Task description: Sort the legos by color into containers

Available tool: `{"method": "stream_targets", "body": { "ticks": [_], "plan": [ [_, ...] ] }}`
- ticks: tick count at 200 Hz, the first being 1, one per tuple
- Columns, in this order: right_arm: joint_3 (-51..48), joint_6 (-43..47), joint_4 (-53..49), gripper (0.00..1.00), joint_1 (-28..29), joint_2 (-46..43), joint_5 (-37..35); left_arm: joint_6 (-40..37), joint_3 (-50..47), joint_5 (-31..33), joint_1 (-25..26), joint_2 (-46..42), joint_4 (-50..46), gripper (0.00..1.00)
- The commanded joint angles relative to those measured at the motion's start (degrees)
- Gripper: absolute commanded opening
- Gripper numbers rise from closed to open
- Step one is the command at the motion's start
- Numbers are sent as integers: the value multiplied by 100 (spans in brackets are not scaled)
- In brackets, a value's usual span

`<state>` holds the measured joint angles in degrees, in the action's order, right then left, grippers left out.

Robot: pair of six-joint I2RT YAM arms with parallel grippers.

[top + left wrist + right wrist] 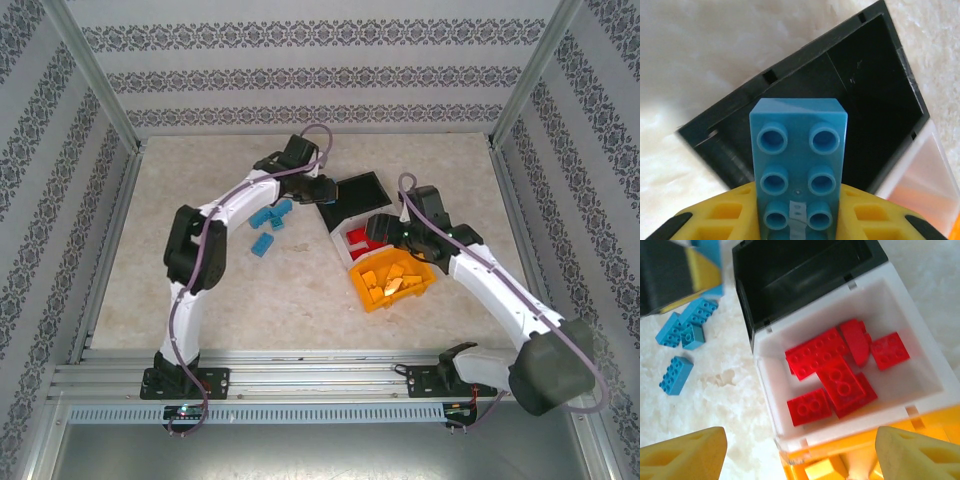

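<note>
Top external view: the pale, marbled counter [300,310] carries everything. The left arm [200,240] reaches up and across toward the middle. The right arm [500,290] bends in from the right.

The three bins sit joined in a slanted row near the centre. The black bin [362,188] is farthest from the arm bases, the white bin [340,228] is in the middle, and the orange bin [428,288] is nearest.

The left hand [318,190] is at the black bin's left edge. The left wrist view shows its yellow fingers [720,220] closed on a blue brick [797,150]. The brick is gripped at its lower end, studs facing the camera, with its free end in front of the black bin's open mouth.

The right hand [800,460] hangs over the seam between the white and orange bins. Its two yellow fingers are spread wide and nothing is between them.

The red bricks [835,370] lie piled in the white bin, some overlapping. The orange bricks [390,280] lie heaped in the orange bin. The loose blue bricks [270,220] lie on the counter just left of the bins. Most are in a small cluster below the left hand, and one lies a little apart, nearer the arm bases.
</note>
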<state>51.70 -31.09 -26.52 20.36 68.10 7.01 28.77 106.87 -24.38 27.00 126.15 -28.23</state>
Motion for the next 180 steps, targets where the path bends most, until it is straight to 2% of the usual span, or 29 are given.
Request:
{"method": "stream_targets", "body": {
  "ticks": [1, 32, 69, 96, 135, 180],
  "plan": [
    [-289, -93, -168, 78, -106, -403, 37, 474, 565, -522, 150, 415, 627, 33],
    [-502, -123, -241, 79, -170, -689, 133, 503, 1090, -479, 287, 894, 510, 35],
    [-620, -157, -266, 79, -176, -867, 183, 523, 1244, -506, 342, 1020, 437, 54],
    [-705, -200, -222, 80, -181, -910, 258, 444, 1236, -513, 371, 830, 331, 62],
    [-653, -117, -388, 81, -175, -1013, 310, 69, 744, -209, 373, -85, -84, 64],
    [-708, -67, -444, 83, -160, -970, 528, -591, -1194, 949, 200, -2017, -801, 71]
  ]
}}
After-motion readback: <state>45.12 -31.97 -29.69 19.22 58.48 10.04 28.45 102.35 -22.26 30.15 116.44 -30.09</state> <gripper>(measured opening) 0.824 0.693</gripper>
